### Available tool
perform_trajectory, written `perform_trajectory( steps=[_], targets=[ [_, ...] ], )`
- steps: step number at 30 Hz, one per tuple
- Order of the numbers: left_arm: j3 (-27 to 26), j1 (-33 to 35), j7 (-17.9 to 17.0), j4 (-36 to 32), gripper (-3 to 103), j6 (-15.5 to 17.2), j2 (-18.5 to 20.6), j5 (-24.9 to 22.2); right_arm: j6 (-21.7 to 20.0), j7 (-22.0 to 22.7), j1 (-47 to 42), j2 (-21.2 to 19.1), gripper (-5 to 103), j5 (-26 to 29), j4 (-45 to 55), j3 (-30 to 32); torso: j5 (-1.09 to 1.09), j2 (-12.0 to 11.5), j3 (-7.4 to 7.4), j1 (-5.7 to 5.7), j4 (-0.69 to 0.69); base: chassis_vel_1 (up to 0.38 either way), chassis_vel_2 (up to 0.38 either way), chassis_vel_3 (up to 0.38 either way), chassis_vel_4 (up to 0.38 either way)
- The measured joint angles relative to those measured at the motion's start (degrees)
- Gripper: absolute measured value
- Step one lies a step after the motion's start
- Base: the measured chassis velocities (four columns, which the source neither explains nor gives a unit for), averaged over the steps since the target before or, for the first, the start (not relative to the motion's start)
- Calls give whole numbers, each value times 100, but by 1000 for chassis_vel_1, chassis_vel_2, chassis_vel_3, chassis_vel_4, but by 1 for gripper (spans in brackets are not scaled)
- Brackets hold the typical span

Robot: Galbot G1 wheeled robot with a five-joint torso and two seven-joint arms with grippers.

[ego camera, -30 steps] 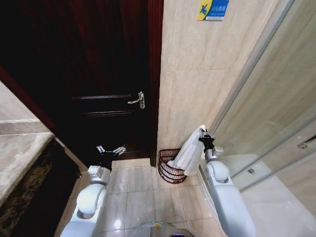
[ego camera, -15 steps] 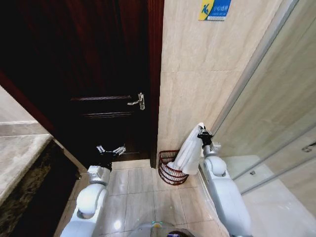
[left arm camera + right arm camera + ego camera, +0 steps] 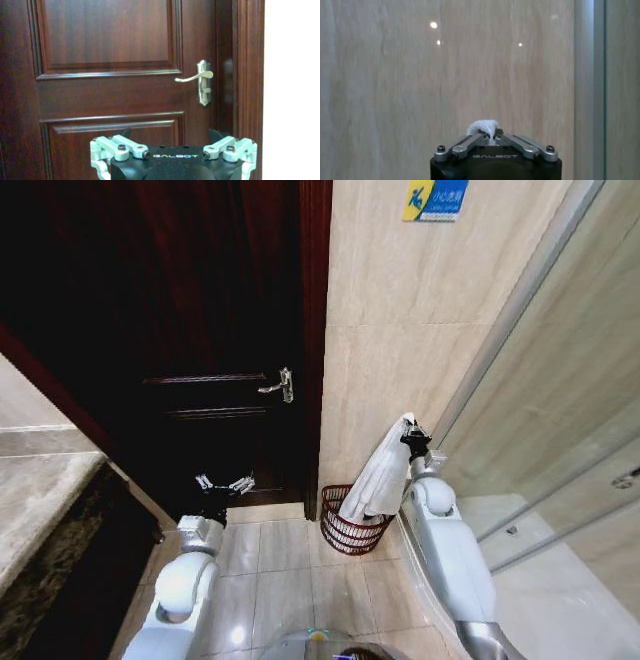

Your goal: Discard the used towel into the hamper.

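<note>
A white towel [image 3: 378, 478] hangs from my right gripper [image 3: 410, 432], which is shut on its top corner. The cloth drapes down over the reddish-brown ribbed hamper [image 3: 348, 528] that stands on the floor against the beige wall, and its lower end reaches the hamper's rim. In the right wrist view a tuft of the towel [image 3: 484, 126] shows pinched in the right gripper [image 3: 492, 139], facing the wall. My left gripper [image 3: 224, 484] hangs open in front of the dark door, and the left wrist view shows the left gripper's fingers [image 3: 116, 145] spread with nothing between them.
A dark wooden door [image 3: 190, 330] with a metal handle [image 3: 278, 384] stands left of the hamper. A glass shower partition [image 3: 560, 430] runs along the right. A stone counter edge [image 3: 40, 500] is at the left. The floor tiles [image 3: 280, 570] lie between my arms.
My right gripper has moved slightly at the same height with the towel, bringing the cloth more squarely over the hamper. The left arm has not moved.
</note>
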Motion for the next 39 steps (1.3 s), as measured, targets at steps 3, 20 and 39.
perform_trajectory(
  steps=[3, 20, 39],
  targets=[
    [0, 0, 0, 0, 100, 0, 0, 0, 131, -51, 12, 91, 1, 0, -293, 2, 1, 0, 0, 0, 0, 0, 0, 0, 0],
    [0, 0, 0, 0, 100, 0, 0, 0, 904, -288, 558, 691, 1, -152, -2069, 151, 0, 0, 0, 0, 1, 0, 0, 0, 0],
    [0, 0, 0, 0, 100, 0, 0, 0, 1030, -272, 509, 925, 1, 339, -2163, 43, 0, 0, 1, 1, 1, 0, 0, 0, 0]
  ],
)
